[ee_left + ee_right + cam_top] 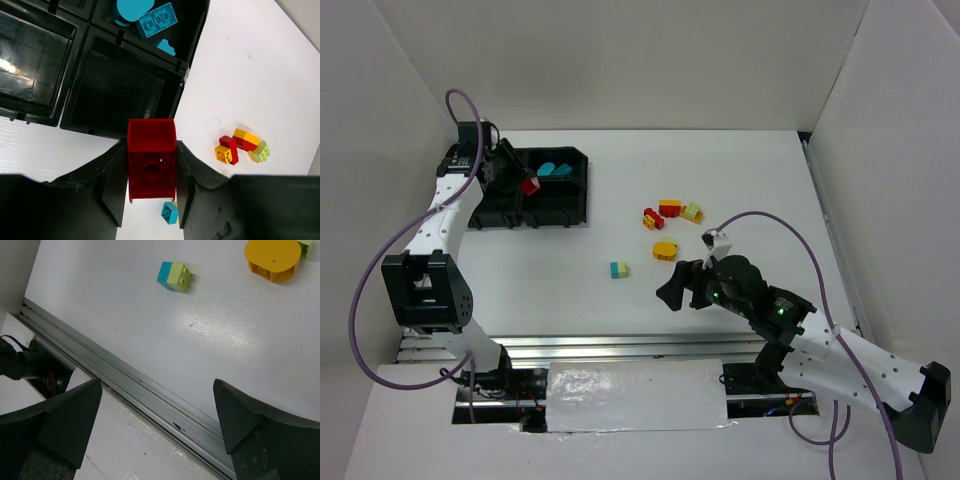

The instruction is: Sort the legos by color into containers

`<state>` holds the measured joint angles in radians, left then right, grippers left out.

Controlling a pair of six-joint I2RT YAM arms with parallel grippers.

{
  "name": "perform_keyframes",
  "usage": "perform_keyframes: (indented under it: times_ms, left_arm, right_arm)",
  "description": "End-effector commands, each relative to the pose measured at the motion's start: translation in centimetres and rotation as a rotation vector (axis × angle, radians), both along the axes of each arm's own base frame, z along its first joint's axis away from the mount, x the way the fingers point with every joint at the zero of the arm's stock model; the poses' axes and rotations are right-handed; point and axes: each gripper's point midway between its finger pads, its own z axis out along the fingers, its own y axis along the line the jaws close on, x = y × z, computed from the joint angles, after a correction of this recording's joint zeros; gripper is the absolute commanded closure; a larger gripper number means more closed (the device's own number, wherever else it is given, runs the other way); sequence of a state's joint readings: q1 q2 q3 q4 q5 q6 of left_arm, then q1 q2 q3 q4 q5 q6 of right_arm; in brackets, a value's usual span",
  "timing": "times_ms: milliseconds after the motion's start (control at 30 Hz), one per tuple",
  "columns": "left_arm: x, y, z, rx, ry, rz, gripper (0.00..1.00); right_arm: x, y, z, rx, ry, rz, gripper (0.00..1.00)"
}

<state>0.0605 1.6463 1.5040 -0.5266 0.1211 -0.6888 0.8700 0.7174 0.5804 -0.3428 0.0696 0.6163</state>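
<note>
Enclosing white walls (620, 60), tbl (750, 170) w/ legos (670, 208)

White links joined by black motor housings are seen on the left arm (438, 225) and the right arm (850, 365). A purple cable (761, 214) is trailed by each (in loose loops). Small dark screw holes are dotted along the right arm's shell, where a green light (781, 310) is lit. The jaws are formed as matte black wedges.

Bright even light, soft shadows, sharp
</note>
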Motion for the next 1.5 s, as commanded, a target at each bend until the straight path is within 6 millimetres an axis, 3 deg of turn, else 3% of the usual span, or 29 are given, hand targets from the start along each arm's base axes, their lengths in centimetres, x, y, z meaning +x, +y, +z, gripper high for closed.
perform_keyframes:
  times_ms: [0,567,1033,1467]
  left_arm:
    - [1.0,-0.5,1.7,-0.020,-0.057,-0.008,1.00]
    - [1.4,-1.5,1.8,-0.048,-0.068,-0.039,1.00]
    - [1.9,-1.8,2.9,-0.057,-0.104,-0.055,1.00]
    - [2.3,-1.7,1.3,-0.059,-0.081,-0.044,1.00]
  right_arm:
    - [0.3,-0.2,1.2,0.014,-0.025,-0.011,0.00]
    - [0.1,-0.2,0.8,0.017,-0.017,-0.008,0.00]
    - [-0.1,-0.6,0.8,0.021,-0.025,-0.019,0.00]
    - [0.3,-0.3,0.6,0.005,-0.015,-0.019,0.00]
